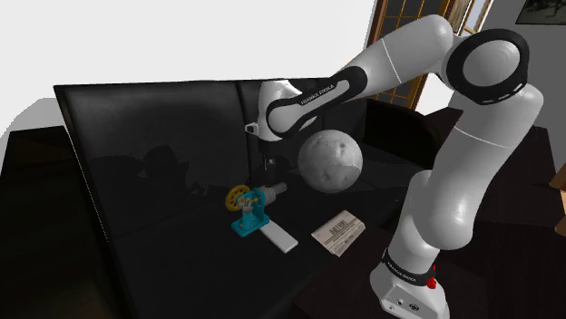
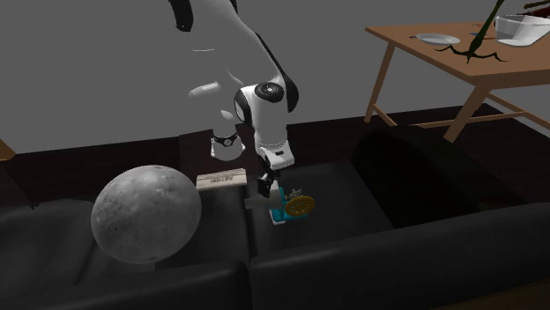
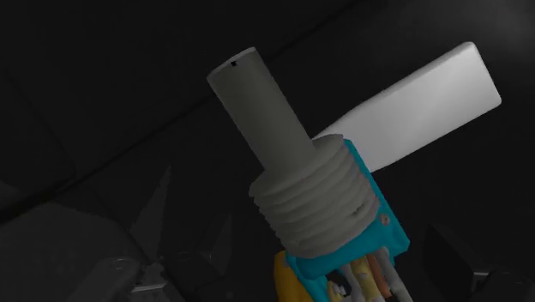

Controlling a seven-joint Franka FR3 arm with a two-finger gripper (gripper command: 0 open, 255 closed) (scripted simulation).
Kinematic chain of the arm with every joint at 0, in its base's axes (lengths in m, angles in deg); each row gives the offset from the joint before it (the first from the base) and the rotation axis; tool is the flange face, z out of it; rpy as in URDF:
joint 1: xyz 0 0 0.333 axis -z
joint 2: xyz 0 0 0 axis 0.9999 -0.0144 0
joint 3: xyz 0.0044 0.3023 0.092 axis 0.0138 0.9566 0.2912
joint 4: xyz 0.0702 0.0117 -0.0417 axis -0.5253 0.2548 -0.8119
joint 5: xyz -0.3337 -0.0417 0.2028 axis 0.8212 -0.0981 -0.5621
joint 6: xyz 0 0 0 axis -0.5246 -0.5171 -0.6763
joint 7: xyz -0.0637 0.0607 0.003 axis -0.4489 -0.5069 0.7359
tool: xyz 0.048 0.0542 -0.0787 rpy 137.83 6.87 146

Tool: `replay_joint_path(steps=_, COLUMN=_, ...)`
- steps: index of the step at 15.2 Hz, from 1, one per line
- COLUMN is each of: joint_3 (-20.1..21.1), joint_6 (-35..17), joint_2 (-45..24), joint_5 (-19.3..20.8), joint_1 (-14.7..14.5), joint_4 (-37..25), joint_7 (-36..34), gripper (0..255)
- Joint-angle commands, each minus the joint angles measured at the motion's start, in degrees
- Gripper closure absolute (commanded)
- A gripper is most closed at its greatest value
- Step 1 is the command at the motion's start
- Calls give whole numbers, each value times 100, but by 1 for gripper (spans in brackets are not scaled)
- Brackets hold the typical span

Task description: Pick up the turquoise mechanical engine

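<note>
Axis of the turquoise engine (image 1: 250,220) runs from grey cylinder (image 3: 261,120) to yellow flywheel (image 1: 239,196), level on the black sofa (image 1: 154,199), just below the gripper (image 2: 267,191); jaw state cannot be told.

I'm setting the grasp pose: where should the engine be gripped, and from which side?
Likely the grey ribbed cylinder of the engine, from above, closing across its width. It lies about level, jutting clear of the turquoise frame, and its ribs should resist slipping.
</note>
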Motion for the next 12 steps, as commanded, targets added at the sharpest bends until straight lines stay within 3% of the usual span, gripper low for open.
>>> replay_joint_path(steps=1, joint_3=51, joint_6=-268, joint_2=-384, joint_5=-118, joint_1=-103, joint_4=-157, joint_7=310, gripper=0)
replay_joint_path(steps=11, joint_3=87, joint_6=-934, joint_2=-896, joint_5=-224, joint_1=-133, joint_4=-13, joint_7=473, gripper=0)
replay_joint_path(steps=12, joint_3=88, joint_6=-934, joint_2=-899, joint_5=-225, joint_1=-134, joint_4=-16, joint_7=472, gripper=255)
